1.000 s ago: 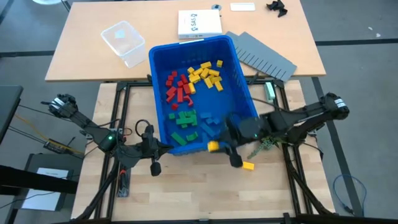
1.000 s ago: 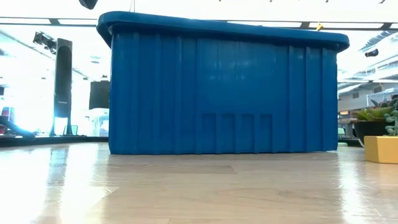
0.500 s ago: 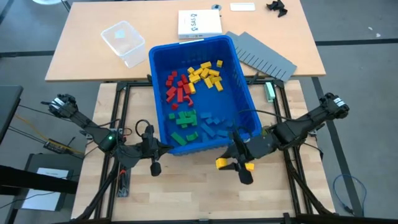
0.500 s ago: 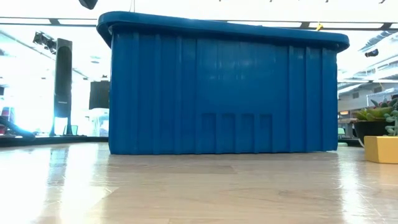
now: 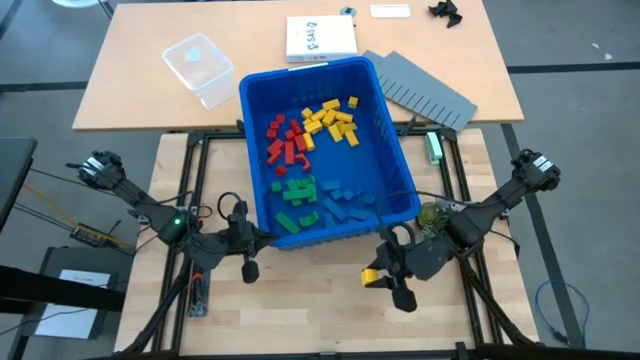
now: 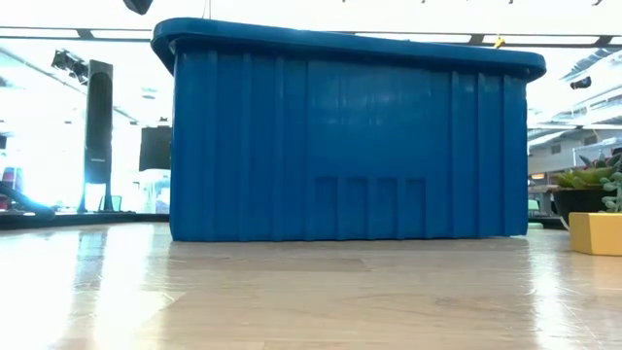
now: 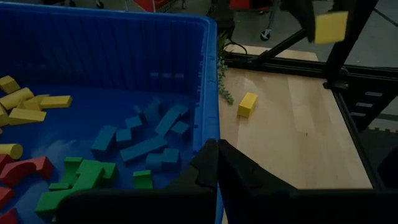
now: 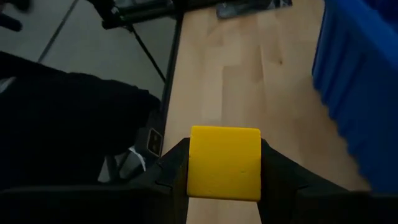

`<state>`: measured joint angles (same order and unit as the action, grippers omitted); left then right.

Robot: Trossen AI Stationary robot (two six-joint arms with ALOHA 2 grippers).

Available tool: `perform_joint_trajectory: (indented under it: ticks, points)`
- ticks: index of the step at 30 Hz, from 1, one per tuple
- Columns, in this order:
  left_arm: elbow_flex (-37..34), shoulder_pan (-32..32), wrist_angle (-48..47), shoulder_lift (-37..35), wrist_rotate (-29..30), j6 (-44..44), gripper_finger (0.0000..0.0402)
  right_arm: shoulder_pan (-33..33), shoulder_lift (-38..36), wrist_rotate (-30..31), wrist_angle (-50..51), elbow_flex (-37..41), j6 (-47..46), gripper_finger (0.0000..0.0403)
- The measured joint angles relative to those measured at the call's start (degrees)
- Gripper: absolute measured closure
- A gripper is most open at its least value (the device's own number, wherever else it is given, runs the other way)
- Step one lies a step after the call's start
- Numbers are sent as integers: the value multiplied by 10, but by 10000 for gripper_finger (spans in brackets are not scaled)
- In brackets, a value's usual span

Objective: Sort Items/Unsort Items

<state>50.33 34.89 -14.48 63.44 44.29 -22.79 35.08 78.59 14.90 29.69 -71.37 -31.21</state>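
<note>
Red (image 5: 285,140), yellow (image 5: 332,120), green (image 5: 295,195) and blue blocks (image 5: 345,200) lie in groups on the floor of the blue bin (image 5: 305,70). My right gripper (image 5: 380,280) hangs over the wooden table in front of the bin's near right corner, shut on a yellow block (image 8: 224,163). Another yellow block (image 7: 247,104) lies flat on the table beside the bin; the right arm hides it in the high view. My left gripper (image 5: 262,238) is shut at the bin's near left corner. My left gripper has nothing between its shut fingers, just over the bin's near rim (image 7: 212,134), close to the corner, coming level from the near left side. The bin stands flat on the table. My right gripper pinches the yellow block by two opposite sides (image 8: 189,165) between its fingers (image 8: 277,177). The fingers slant down from the table's right side. The block is lifted clear of the table.
On the far table stand a clear plastic container (image 5: 200,68), a white box (image 5: 320,38) and grey slotted sheets (image 5: 420,92). A small green plant (image 5: 430,215) sits by the bin's near right corner. Bare wood lies in front of the bin (image 6: 311,292).
My right gripper has carried the yellow block from over the bin's near right corner out past the rim, toward the table's near edge and a little right, sinking slightly and rolling at the wrist. It stays shut on the block.
</note>
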Motion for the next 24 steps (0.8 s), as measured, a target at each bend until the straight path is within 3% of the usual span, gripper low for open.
perform_joint_trajectory:
  ticks: [15,24]
  points:
    - [0,0,0,0,0,0,387,23,0,5,-9,72,-55,271]
    - [0,0,0,0,0,0,387,29,8,5,17,76,-67,271]
